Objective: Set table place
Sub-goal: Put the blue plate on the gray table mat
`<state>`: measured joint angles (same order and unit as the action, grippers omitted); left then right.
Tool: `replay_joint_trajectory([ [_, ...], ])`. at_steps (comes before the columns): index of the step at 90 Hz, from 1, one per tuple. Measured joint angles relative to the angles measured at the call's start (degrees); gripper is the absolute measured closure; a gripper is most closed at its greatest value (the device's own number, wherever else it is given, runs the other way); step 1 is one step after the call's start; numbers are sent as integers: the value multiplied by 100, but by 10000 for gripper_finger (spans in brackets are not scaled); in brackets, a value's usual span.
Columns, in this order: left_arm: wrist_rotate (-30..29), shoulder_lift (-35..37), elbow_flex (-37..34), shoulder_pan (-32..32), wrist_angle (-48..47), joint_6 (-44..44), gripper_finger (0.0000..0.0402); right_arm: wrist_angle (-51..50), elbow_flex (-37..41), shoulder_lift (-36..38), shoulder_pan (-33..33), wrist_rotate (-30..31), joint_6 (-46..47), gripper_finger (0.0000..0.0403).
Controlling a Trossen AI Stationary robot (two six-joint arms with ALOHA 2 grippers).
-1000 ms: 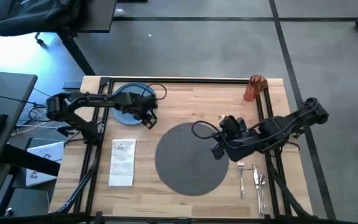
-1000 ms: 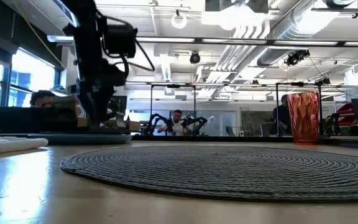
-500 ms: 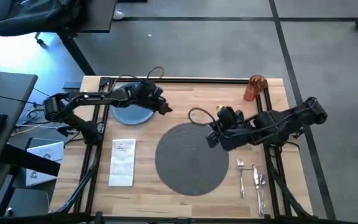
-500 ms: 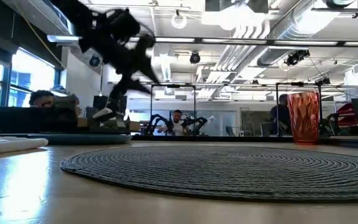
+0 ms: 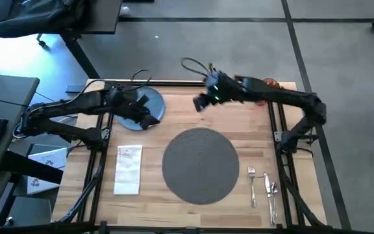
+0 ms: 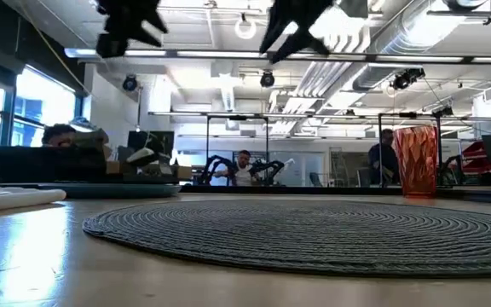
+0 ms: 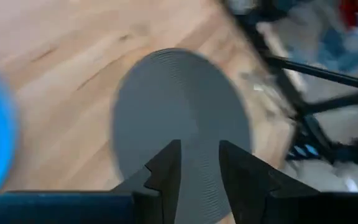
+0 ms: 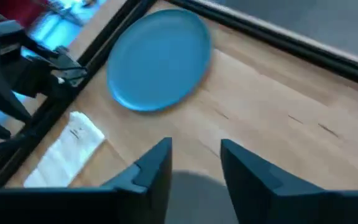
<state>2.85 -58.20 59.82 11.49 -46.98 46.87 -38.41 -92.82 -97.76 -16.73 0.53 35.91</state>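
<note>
The blue plate (image 5: 137, 107) is seen at ten o'clock of the grey mat (image 5: 200, 165); both end effectors, left (image 5: 149, 119) and right (image 5: 200, 104), are held part-open and empty. A collision over the plate is risked.

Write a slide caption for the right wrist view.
Open right gripper looks down on the blue plate and white napkin on the table.

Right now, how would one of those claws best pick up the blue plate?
Probably by its rim. The blue plate lies flat on the table, so nothing else offers a pinch. The side toward the grey mat looks open; the left claw hangs nearest.
</note>
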Motion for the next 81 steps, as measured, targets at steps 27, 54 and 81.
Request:
replay_joint_trajectory([
  [27, -1633, -325, -913, 268, -1021, 1189, 320, 1313, 2, -1540, -720, -2028, -502, 209],
  [54, -1063, -1844, -2438, 1173, 1584, 1262, 367, -146, 4, -1596, -808, -2058, -1436, 206],
  [81, 1474, -2917, -2245, 1116, 4741, 1110, 399, -475, 4, -1582, -719, -1723, -1672, 206],
])
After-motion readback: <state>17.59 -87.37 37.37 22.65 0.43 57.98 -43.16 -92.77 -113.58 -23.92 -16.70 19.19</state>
